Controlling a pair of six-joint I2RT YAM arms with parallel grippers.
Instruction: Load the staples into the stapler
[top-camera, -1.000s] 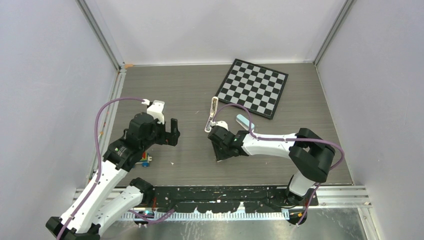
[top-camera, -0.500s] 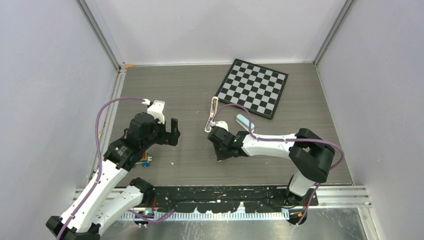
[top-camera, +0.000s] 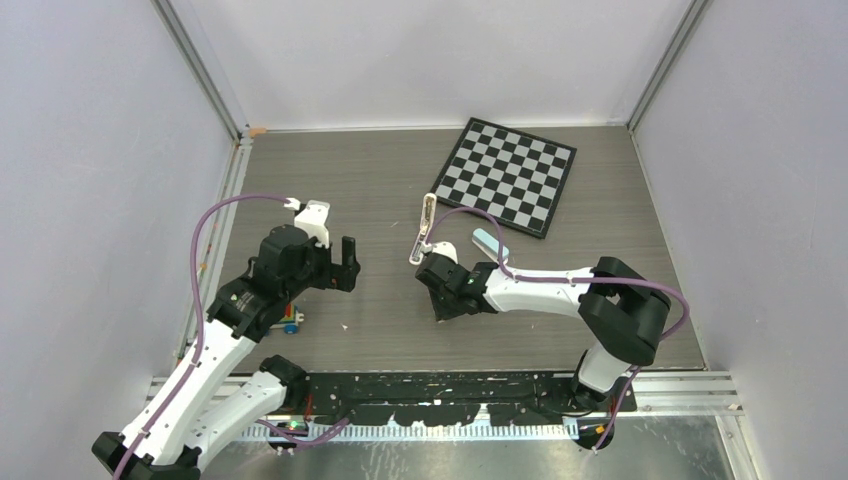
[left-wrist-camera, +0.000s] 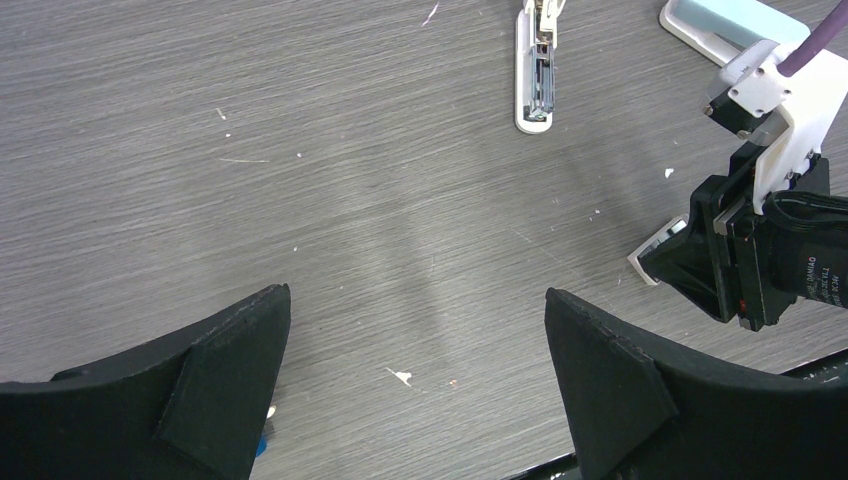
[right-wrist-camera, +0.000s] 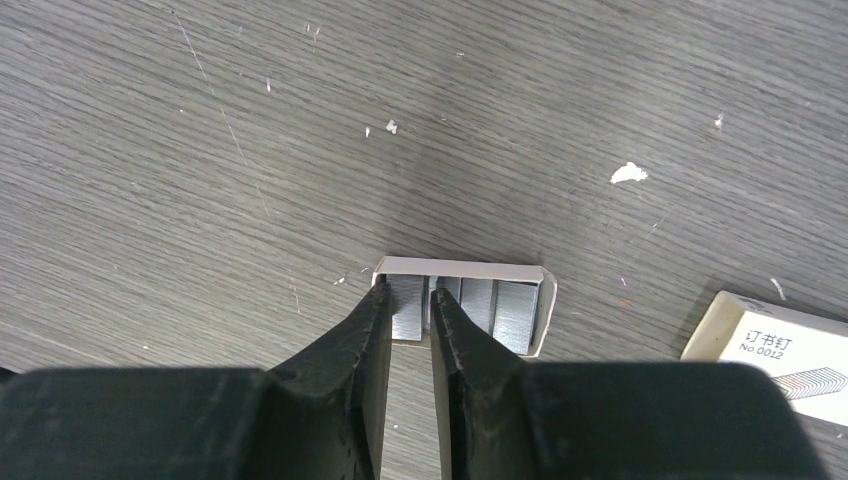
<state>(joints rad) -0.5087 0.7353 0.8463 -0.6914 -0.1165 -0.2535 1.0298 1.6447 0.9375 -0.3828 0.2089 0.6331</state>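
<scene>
Staples (right-wrist-camera: 510, 310), silvery-grey strips packed side by side in a white tray (right-wrist-camera: 460, 267); we see the right gripper (right-wrist-camera: 410, 295) closing around one strip, left gripper (left-wrist-camera: 417, 293) wide open.

Grey wood-grain worktop (top-camera: 370, 180), walled on three sides. Chequered board (top-camera: 505, 176) lies askew at the far right.

Slim white stapler (top-camera: 424, 228) lies near centre, running roughly near-to-far, its near end just beside the right arm's wrist. A pale-blue piece (top-camera: 489, 243) sits to its right, partly behind that arm.

Right hand (top-camera: 441, 303) points down at the worktop; the tray of staples lies under it.

Left hand (top-camera: 343, 268) is well apart to the left, above bare worktop. A small multicoloured toy (top-camera: 291, 321) peeks out beneath the left arm.
</scene>
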